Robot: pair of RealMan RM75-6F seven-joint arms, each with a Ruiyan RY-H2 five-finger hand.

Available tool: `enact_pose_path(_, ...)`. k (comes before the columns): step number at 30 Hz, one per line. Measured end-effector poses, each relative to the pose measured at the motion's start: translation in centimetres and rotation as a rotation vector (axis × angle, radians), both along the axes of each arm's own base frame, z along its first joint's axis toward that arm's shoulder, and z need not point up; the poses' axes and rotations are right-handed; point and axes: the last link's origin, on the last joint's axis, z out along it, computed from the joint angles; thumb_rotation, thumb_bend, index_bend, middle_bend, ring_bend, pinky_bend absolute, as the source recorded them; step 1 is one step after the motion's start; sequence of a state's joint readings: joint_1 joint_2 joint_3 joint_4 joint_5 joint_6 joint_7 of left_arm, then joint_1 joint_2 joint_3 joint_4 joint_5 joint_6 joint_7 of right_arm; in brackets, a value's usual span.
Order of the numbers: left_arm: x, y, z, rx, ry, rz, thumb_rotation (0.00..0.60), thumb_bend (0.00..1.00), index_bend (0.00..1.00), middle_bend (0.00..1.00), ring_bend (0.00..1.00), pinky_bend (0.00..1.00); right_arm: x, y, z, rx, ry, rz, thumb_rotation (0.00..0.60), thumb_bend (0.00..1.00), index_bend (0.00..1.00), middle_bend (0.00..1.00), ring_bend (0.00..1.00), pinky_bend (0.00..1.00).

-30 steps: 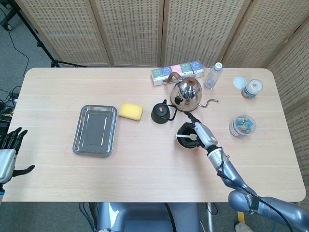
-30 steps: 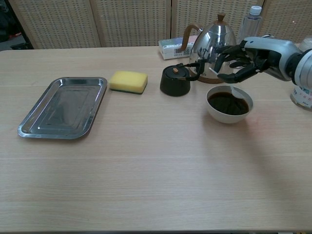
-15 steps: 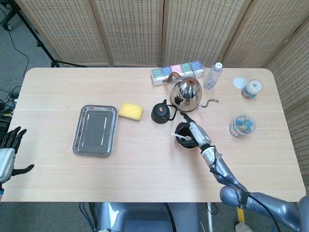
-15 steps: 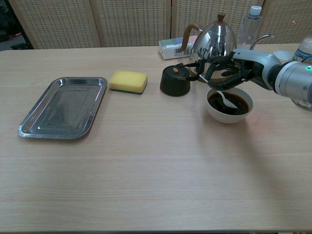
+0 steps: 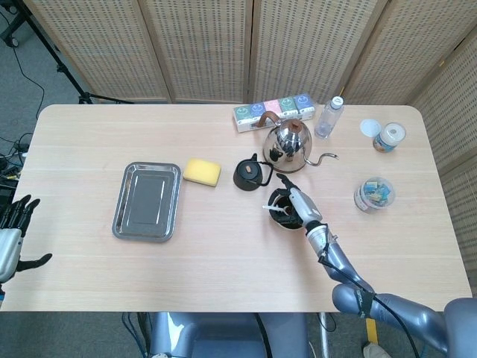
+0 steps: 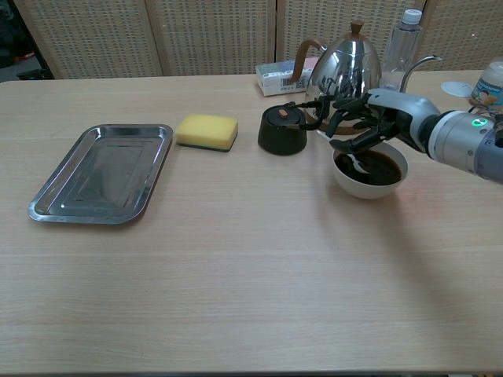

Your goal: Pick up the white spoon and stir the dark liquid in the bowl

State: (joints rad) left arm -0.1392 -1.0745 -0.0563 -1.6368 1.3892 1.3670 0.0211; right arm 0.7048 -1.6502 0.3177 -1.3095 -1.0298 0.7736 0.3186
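Note:
A white bowl [image 6: 370,182] of dark liquid [image 6: 379,168] stands right of centre; in the head view the bowl [image 5: 278,219] lies just below the black pot. My right hand [image 6: 357,125] [image 5: 292,202] hangs over the bowl and holds the white spoon [image 6: 354,161] [image 5: 273,209], whose tip dips into the liquid at the left side. The spoon's handle end pokes out past the rim to the left in the head view. My left hand [image 5: 13,227] hangs open off the table's left edge, far from the bowl.
A small black teapot [image 6: 283,129] sits close left of the bowl, a steel kettle [image 6: 344,69] right behind it. A yellow sponge [image 6: 207,130] and a metal tray [image 6: 104,172] lie to the left. A bottle [image 5: 329,117], tea boxes [image 5: 273,112] and jars [image 5: 374,193] stand further back and right.
My right hand has lowered the spoon in the bowl and shifted it a little left, and the forearm has swung left with it. The left hand has stayed put.

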Motion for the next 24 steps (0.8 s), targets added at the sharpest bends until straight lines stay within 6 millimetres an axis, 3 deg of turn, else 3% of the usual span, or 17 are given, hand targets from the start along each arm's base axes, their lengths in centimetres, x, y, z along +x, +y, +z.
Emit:
enact_pose_path(9, -0.1, 0.1, 0.0, 0.0, -0.001, 0.003, 0.6, 0.0, 0.0, 0.0, 0.0, 0.0, -0.8, -0.8, -0.3, -0.036, 0.025, -0.012, 0.6, 0.55, 0.59, 0.0, 0.0, 0.04)
enact_pose_path(24, -0.1, 0.2, -0.7, -0.014, 0.023, 0.011, 0.6, 0.0, 0.0, 0.0, 0.0, 0.0, -3.3, -0.6, 2.3, -0.08, 0.045, -0.028, 0.6, 0.57, 0.59, 0.0, 0.0, 0.04)
